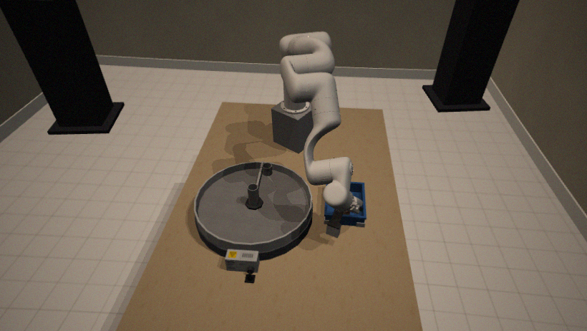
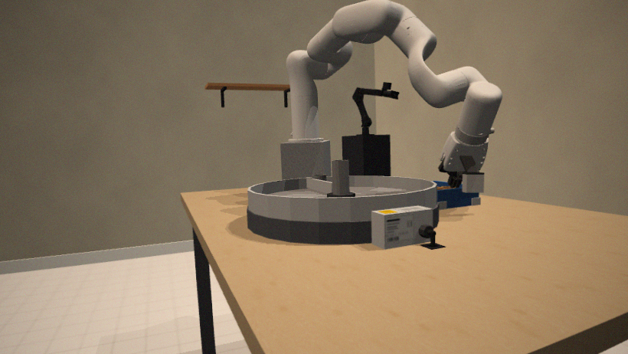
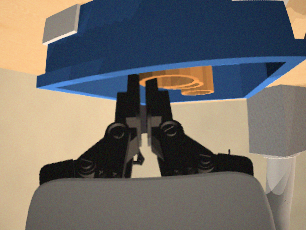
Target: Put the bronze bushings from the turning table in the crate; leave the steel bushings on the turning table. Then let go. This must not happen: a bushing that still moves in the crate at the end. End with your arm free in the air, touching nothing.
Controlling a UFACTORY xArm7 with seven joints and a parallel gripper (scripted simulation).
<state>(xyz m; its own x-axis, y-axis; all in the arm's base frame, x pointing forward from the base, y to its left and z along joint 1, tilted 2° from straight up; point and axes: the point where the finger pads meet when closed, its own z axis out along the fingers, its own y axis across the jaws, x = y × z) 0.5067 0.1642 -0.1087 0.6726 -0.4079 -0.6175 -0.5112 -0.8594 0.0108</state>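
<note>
My gripper (image 2: 455, 180) (image 3: 142, 88) is tilted over the blue crate (image 1: 358, 220) (image 2: 459, 198) (image 3: 175, 30), fingertips low at its opening. The fingers are nearly together, pinching the near rim of a bronze bushing (image 3: 175, 81), which sits inside the crate walls. A second bronze bushing (image 3: 206, 80) is right beside it. Bronze shows only as a sliver in the top view, where the wrist hides most of the crate. A dark grey steel bushing (image 1: 267, 168) (image 2: 319, 177) stands on the turning table (image 1: 230, 221) (image 2: 299, 208), near its back rim.
A centre post (image 1: 253, 195) (image 2: 340, 178) rises from the turning table, with a thin bar (image 1: 259, 176) running to the back rim. A grey box with a yellow label (image 1: 242, 263) (image 2: 397, 231) and a small black stand (image 1: 249, 278) (image 2: 433, 245) are at the table's front side.
</note>
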